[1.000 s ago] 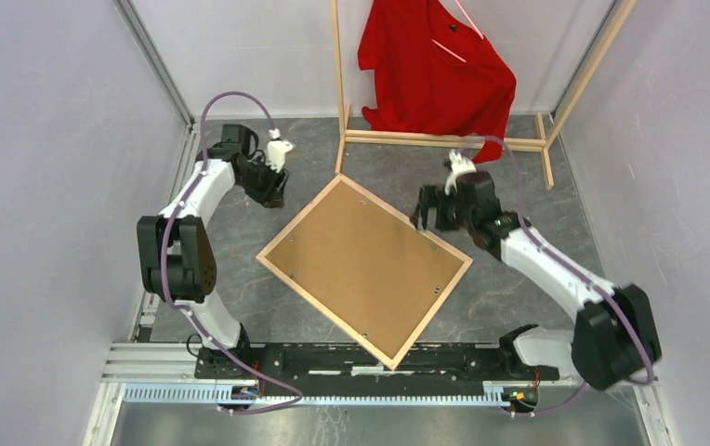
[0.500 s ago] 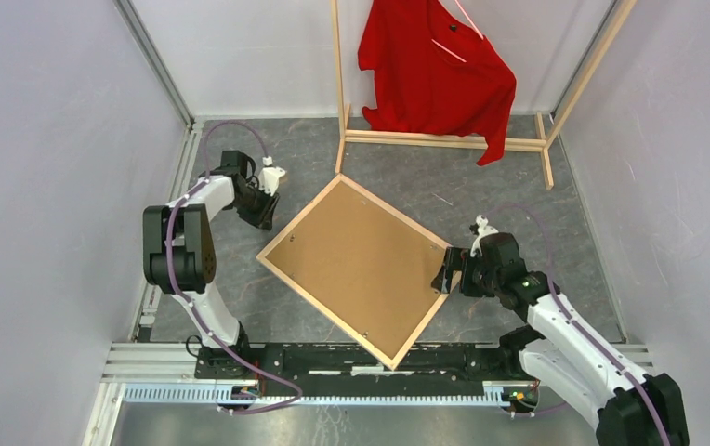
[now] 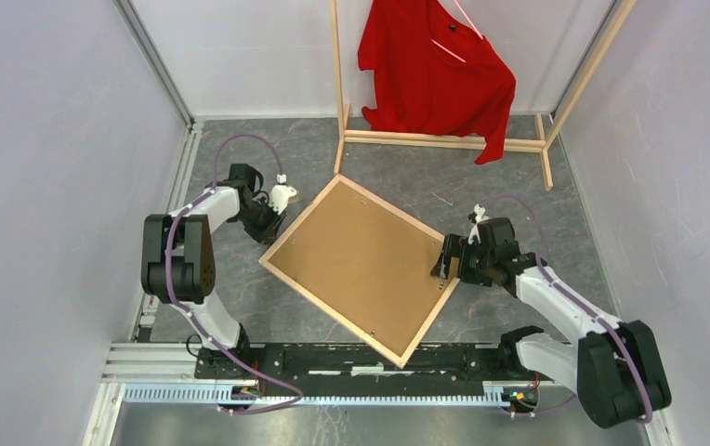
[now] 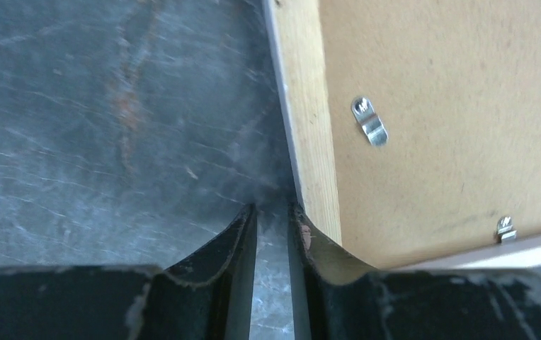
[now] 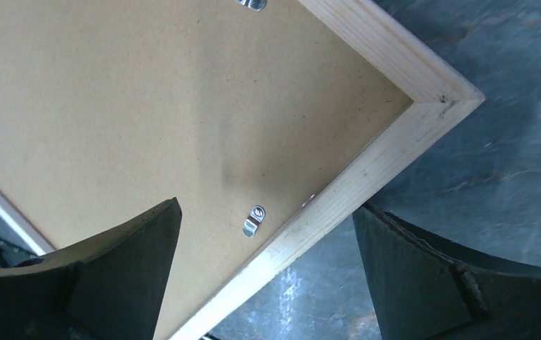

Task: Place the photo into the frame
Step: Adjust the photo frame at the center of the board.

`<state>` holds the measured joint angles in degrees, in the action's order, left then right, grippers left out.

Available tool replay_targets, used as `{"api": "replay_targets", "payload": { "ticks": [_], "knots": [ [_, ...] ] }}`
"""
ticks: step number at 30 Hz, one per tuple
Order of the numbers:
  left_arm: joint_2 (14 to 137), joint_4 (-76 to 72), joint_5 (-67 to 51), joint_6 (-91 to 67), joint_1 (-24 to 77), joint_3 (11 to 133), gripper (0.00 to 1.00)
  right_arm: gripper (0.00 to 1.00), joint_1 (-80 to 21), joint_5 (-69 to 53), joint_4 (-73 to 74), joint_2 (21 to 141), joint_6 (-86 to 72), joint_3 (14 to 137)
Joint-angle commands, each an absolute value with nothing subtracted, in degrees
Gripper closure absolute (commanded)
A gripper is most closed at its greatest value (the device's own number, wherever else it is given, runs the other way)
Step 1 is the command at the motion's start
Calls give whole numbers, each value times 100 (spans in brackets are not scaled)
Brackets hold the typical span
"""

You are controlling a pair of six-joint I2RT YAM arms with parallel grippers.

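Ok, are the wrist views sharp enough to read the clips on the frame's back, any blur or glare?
Left wrist: the upper clip is readable, but the grey table looks slightly smeared. Right wrist: the clip and the frame corner are crisp, the camera's own fingers soft. Top external: even light, no glare.

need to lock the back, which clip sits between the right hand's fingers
The lower clip, by the frame rail, between the fingers of the open right hand. The other clip is cut off at the top edge.
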<state>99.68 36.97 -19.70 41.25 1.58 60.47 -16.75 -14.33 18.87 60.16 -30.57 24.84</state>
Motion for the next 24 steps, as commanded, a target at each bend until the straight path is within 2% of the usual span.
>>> {"api": "replay_targets", "payload": {
  "ticks": [1, 10, 15, 24],
  "knots": [
    [9627, 4692, -2350, 4983, 331, 5733, 71, 2, -1606, -1230, 1385, 6534, -2696, 3041],
    [9035, 5262, -2375, 5806, 1022, 5215, 71, 2, -1561, -804, 1522, 7243, -2390, 3628],
    [9263, 4943, -2618, 5332, 1270, 5434, 70, 2, -1556, -1008, 1037, 7584, -2444, 3807],
    [9494, 4331, -2883, 4658, 1474, 5747, 70, 2, -1540, -1488, 592, 9026, -2679, 5199]
  ]
}}
